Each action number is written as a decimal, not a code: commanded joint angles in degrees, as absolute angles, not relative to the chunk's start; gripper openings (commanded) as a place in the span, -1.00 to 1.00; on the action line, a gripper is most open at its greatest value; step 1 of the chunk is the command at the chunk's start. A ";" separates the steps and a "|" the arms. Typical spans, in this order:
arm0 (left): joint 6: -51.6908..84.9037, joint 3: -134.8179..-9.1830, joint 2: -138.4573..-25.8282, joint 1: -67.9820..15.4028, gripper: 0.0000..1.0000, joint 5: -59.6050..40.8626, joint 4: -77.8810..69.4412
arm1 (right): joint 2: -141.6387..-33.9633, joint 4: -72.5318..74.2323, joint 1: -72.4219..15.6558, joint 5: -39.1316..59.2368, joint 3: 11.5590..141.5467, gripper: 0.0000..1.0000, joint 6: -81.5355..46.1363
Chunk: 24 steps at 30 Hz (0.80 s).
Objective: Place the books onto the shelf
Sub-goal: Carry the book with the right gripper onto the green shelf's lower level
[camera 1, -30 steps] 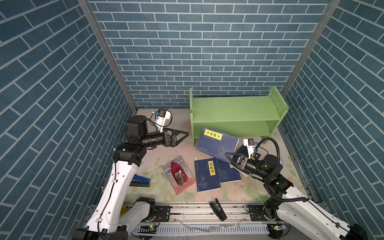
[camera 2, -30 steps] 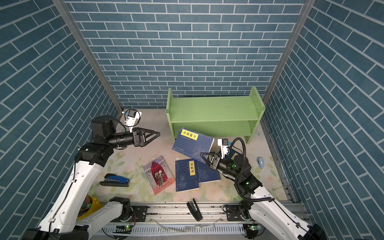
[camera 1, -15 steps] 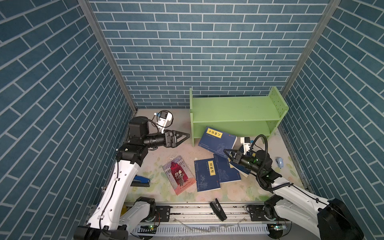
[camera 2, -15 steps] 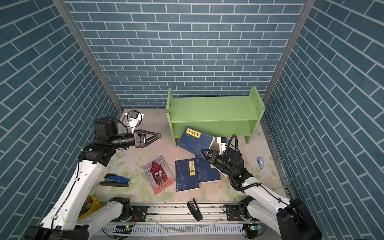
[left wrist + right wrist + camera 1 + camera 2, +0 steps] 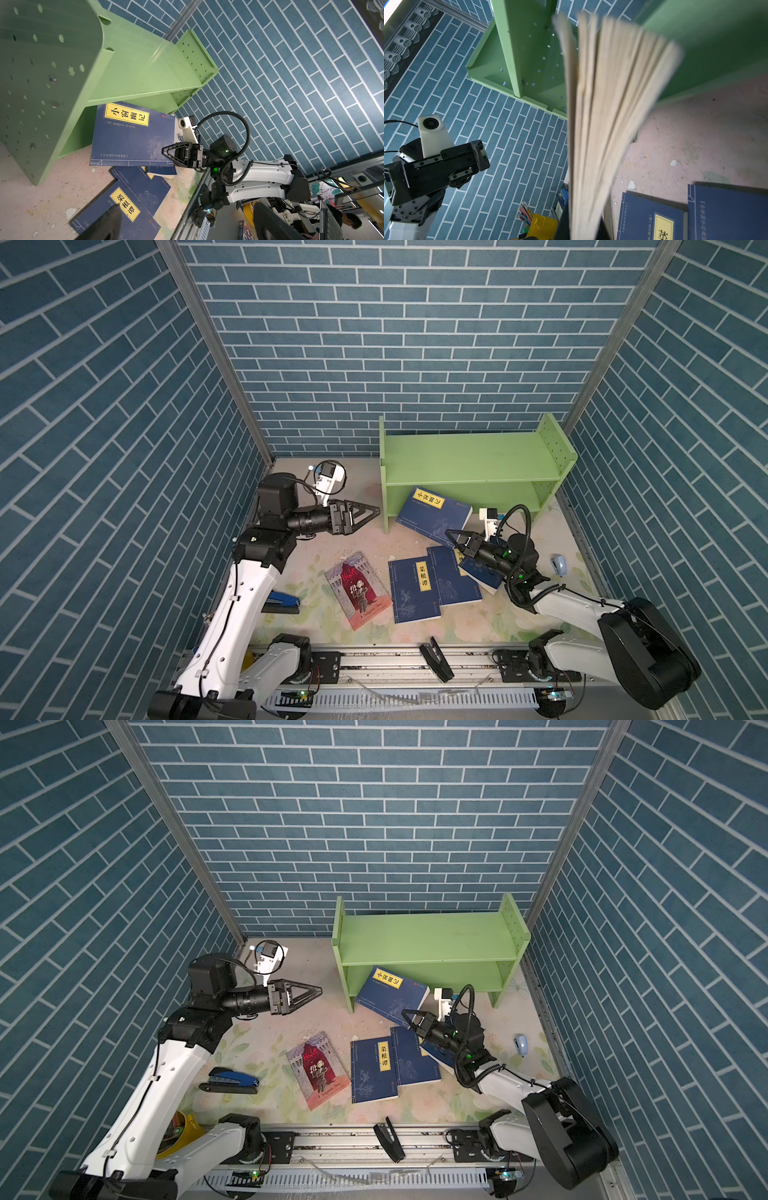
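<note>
Top views: right claw [image 5: 453, 537] is nearly shut, pinching the near corner of a dark blue paperback with a yellow title label [image 5: 432, 512]. The book is tilted. Its label end sits at the mouth of the lower tier of the light green two-tier wooden shelf [image 5: 465, 460], next to the left end panel, and its gripped end is lifted off the pale floral table [image 5: 332, 543]. Can't tell if the label end rests on the board.

Left claw [image 5: 368, 512] hovers over the table just beside that end panel, holding nothing. It's side-on here, so its spread isn't readable.

Flat on the table:
- red-and-grey illustrated paperback [image 5: 358, 591]
- two more dark blue paperbacks [image 5: 413, 591], overlapping side by side
- fourth blue one [image 5: 482, 578], partly under the right arm
- blue stapler [image 5: 282, 601] by the left arm, well apart from the books

Same layout in both top views: right claw [image 5: 409, 1017], shelf [image 5: 424, 940].

Left wrist view: left claw's fingers [image 5: 104, 224] sit at opposite sides of the frame, wide apart with nothing between them. Right claw [image 5: 166, 152] is clamped on the tilted book's [image 5: 128, 135] corner. The label end is tucked under the shelf's [image 5: 135, 68] upper board.

Right wrist view: fanned cream page edges [image 5: 602, 104] of the held book run out from between the dark fingers [image 5: 562, 224], blurred. The shelf [image 5: 716, 41] is close behind, with the flat blue paperbacks [image 5: 652, 218] on the table.
</note>
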<state>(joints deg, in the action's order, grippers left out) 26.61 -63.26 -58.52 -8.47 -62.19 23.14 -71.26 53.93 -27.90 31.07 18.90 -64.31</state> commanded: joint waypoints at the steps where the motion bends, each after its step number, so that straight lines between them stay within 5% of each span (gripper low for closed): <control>1: 26.57 -62.45 -58.46 -8.17 0.99 -63.33 21.70 | -73.29 60.09 -27.10 35.05 22.52 -1.00 -66.03; 17: 26.46 -62.75 -58.18 -8.17 0.99 -63.63 22.06 | -81.74 70.24 -24.58 40.59 24.57 -1.00 -73.40; 24: 26.19 -63.19 -58.25 -8.17 0.99 -63.81 22.25 | -72.96 55.10 -24.53 46.93 24.44 -1.00 -70.79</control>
